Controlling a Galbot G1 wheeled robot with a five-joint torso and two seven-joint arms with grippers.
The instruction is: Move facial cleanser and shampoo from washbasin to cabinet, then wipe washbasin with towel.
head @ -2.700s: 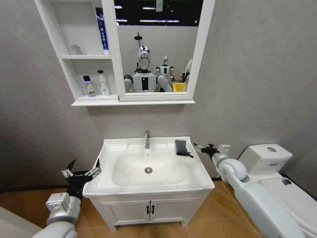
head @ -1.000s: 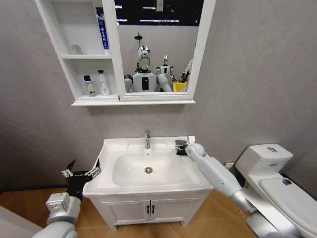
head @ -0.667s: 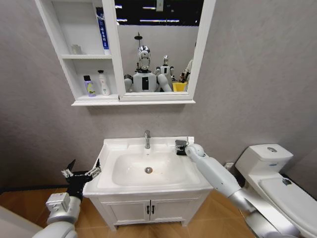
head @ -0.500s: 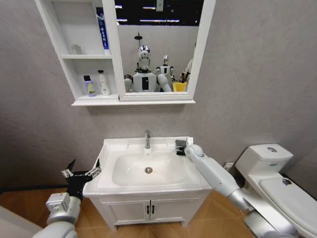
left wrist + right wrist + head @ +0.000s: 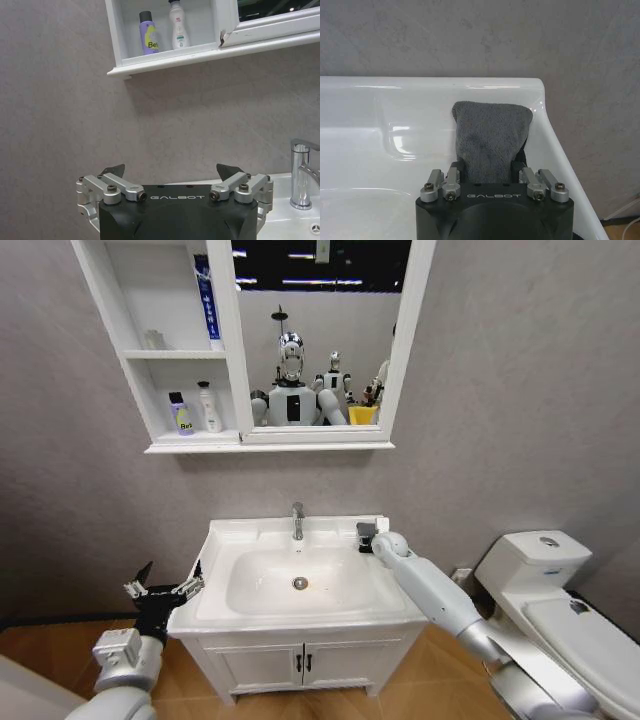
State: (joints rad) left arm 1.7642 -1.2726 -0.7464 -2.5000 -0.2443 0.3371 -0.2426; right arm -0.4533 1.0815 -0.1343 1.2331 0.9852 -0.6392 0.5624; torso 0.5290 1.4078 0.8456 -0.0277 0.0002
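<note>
The dark grey towel [image 5: 365,530] lies on the back right corner of the white washbasin [image 5: 230,540]. My right gripper [image 5: 368,537] sits over it. In the right wrist view the towel [image 5: 490,135] is pinched between the fingers of the right gripper [image 5: 490,162], its free end reaching toward the rim by the wall. A purple bottle [image 5: 180,414] and a white bottle [image 5: 208,408] stand on the cabinet's [image 5: 190,447] lowest shelf; I cannot tell which is the facial cleanser and which the shampoo. My left gripper [image 5: 163,589] hangs open, left of the basin.
A chrome tap [image 5: 297,520] rises at the basin's back middle. A blue tube [image 5: 205,300] stands on the top shelf. The white toilet [image 5: 540,570] is close on the right, and the two-door vanity [image 5: 300,665] is below. The grey wall is right behind the towel.
My right arm has swung in from beside the basin onto the towel, and over the last second it has edged slightly to the left. The left arm has stayed still.
</note>
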